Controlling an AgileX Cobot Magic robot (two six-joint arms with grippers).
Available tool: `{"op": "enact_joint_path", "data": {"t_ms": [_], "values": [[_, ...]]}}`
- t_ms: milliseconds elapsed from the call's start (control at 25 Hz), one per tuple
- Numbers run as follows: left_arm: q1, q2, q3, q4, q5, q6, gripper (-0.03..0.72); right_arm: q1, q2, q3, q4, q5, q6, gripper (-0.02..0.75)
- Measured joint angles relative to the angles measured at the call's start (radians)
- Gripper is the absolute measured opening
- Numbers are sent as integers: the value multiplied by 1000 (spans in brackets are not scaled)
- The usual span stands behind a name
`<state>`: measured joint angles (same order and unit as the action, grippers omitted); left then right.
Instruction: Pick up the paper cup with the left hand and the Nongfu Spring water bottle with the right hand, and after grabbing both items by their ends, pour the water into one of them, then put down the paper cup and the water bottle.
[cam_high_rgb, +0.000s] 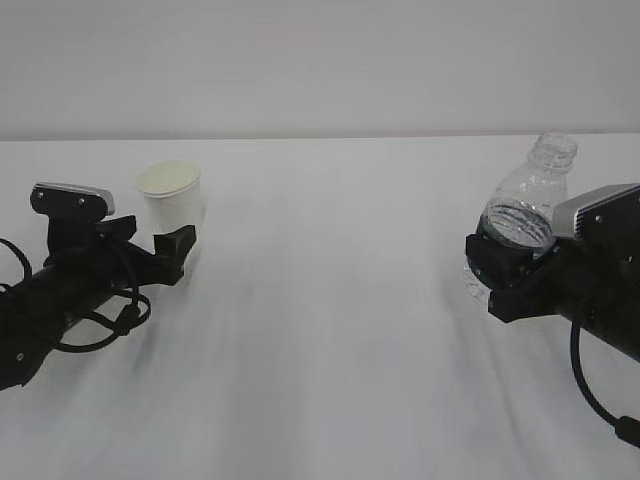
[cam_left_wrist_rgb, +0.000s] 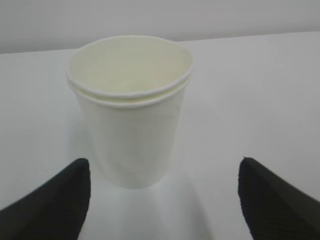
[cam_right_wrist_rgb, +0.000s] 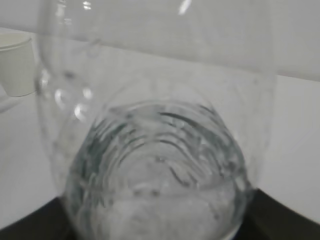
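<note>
Paper cup (cam_left_wrist_rgb: 131, 120) upright on white table (cam_high_rgb: 330, 340), left tool (cam_left_wrist_rgb: 162, 200) spread wide; right tool (cam_high_rgb: 500, 265) clamping bottle (cam_high_rgb: 525, 205).

I see the paper cup (cam_high_rgb: 172, 207) standing upright on the desk (cam_high_rgb: 330, 330) at the left, plain white with a cream inside and a rolled rim, tapering toward its base. At the right, the Nongfu Spring water bottle (cam_high_rgb: 530, 205) is clear, ribbed and uncapped, tilted with its neck up and to the right, water pooled in its lower part.
</note>
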<state>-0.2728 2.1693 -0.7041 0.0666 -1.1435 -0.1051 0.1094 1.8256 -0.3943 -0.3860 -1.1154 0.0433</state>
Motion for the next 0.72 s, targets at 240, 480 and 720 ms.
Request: {"op": "enact_joint_path", "data": {"t_ms": [240,480,720], "values": [[0,38,-51,-4,0,0,690,0,0,0,0,0,0,419],[0,94,-113,-5,0,0,690,0,0,0,0,0,0,419],[0,133,-176,-24,0,0,690,0,0,0,0,0,0,419]]}}
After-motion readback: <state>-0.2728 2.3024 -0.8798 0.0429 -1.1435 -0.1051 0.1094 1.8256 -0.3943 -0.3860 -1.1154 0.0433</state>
